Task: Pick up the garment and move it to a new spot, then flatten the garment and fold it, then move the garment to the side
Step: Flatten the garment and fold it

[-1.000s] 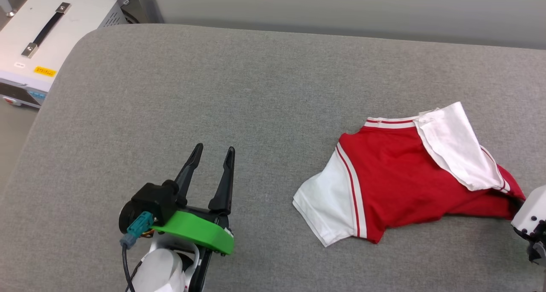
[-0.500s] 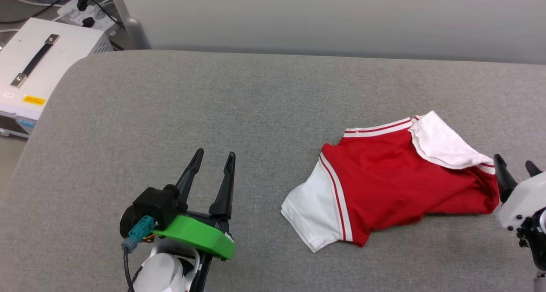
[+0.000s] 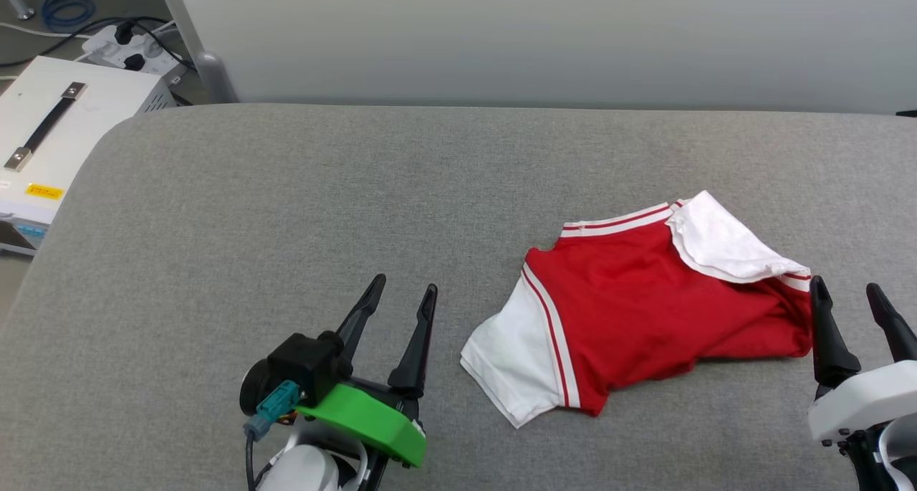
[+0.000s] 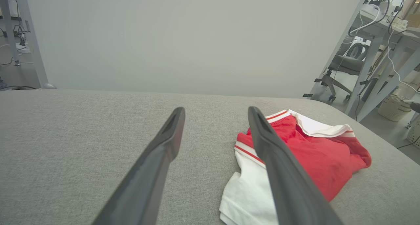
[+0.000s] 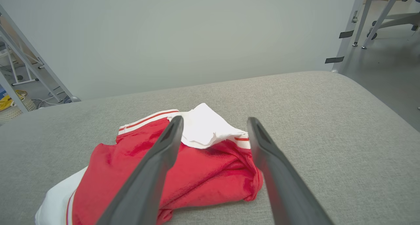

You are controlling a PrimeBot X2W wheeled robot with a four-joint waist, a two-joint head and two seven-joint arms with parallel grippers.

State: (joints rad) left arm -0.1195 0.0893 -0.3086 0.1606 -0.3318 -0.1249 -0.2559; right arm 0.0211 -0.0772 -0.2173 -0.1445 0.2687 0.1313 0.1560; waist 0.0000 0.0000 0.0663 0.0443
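The garment [image 3: 645, 304], a red T-shirt with white sleeves and striped trim, lies crumpled on the grey padded table [image 3: 286, 211], right of centre. One white sleeve is folded over its far right corner. My right gripper [image 3: 845, 297] stands open just right of the shirt's right edge, nothing between its fingers. In the right wrist view the garment [image 5: 197, 169] lies ahead, between and left of that gripper's [image 5: 213, 123] spread fingers. My left gripper [image 3: 401, 290] is open and empty, left of the shirt's white sleeve. In the left wrist view the garment [image 4: 315, 152] is to the right of the left gripper [image 4: 216, 111].
A white equipment box [image 3: 50, 140] with a black handle stands off the table's far left corner, with a power strip [image 3: 122, 46] and cables on the floor behind. A pale wall [image 3: 501, 39] runs behind the table. A desk and chair [image 4: 344, 64] stand beyond the right end.
The right gripper opened, let go of the shirt's right edge and drew back; its fingers now stand apart beside it. The head camera tilted, shifting the whole picture. The white sleeve settled flatter.
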